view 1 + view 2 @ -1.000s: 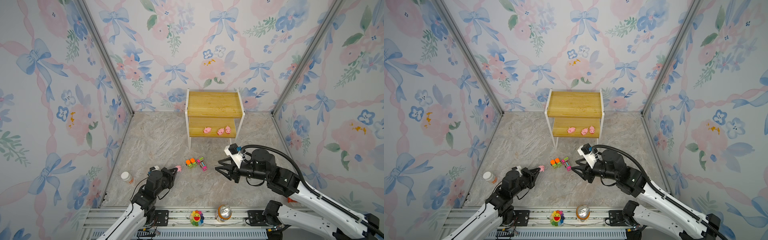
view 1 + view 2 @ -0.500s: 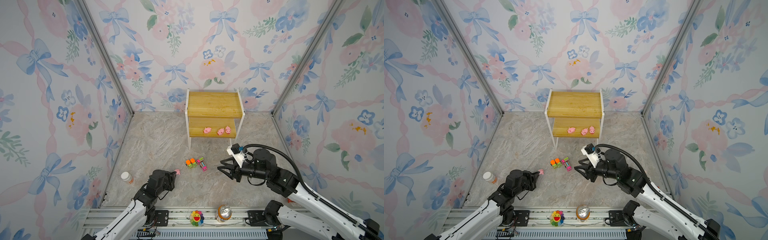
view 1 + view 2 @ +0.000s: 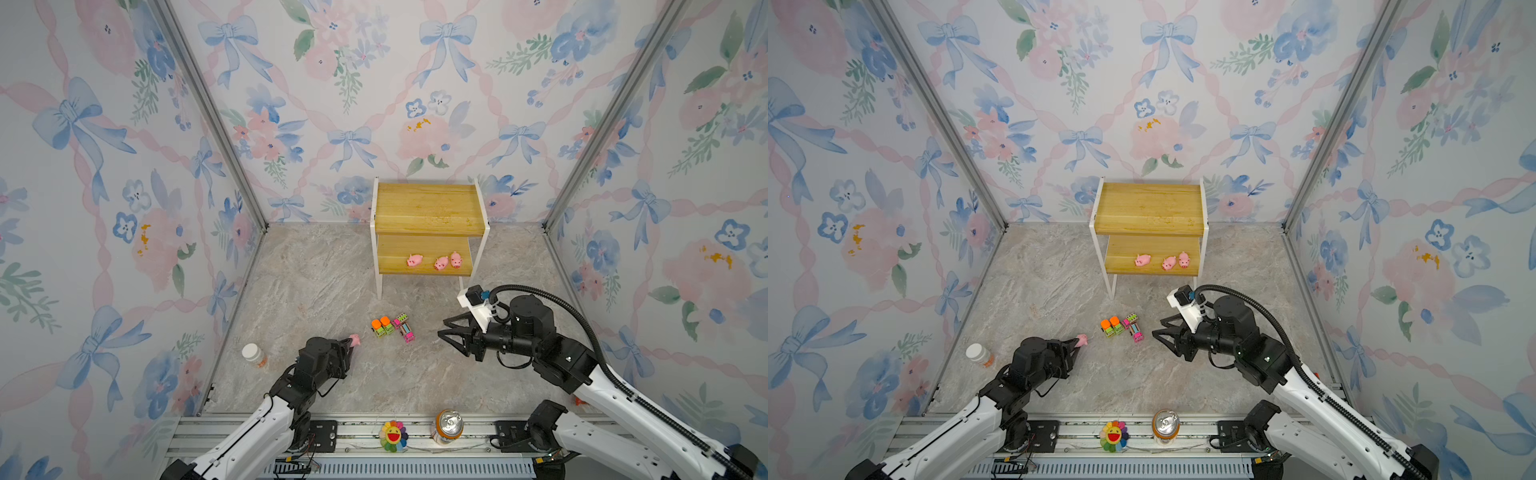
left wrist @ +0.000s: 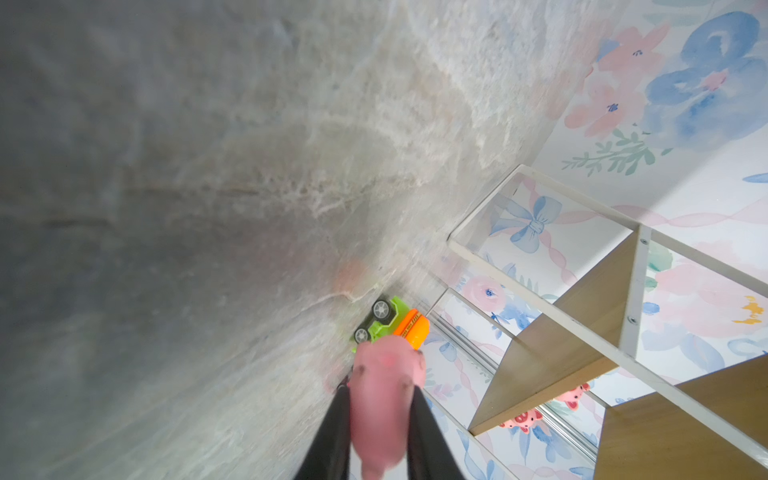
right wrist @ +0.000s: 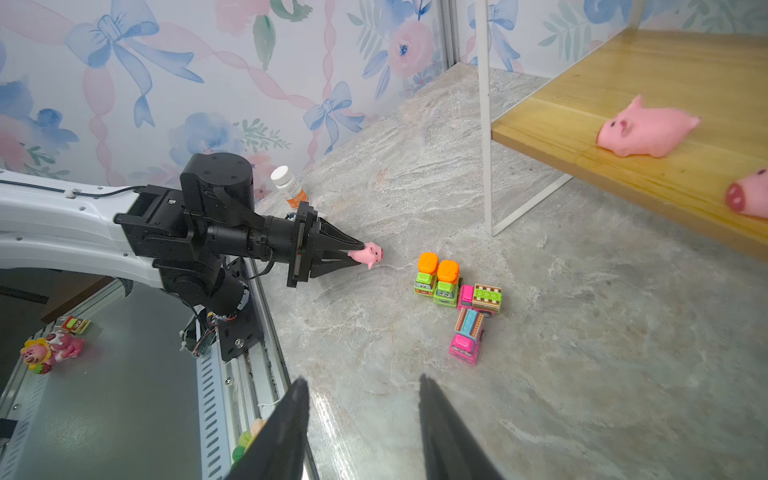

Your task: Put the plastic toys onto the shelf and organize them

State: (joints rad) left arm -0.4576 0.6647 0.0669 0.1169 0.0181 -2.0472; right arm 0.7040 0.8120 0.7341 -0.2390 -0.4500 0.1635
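Pig (image 5: 370, 253) in low, level left gripper (image 5: 358, 254)

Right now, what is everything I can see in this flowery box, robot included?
shelf: one, yellow boards, white frame, against the back wall
pigs: three, pink, on the shelf's lower board
fourth pig: one, pink, in the left pincer
green trucks: two, orange tops, floor, side by side
pink trucks: two, striped tops, floor, beside the green ones
bottle: one, white cap, floor, left edge
smiling flower: one, rainbow, front rail
can: one, silver top, front rail
left pincer: one, black, shut on the fourth pig
right pincer: one, black, open, empty, right of the trucks
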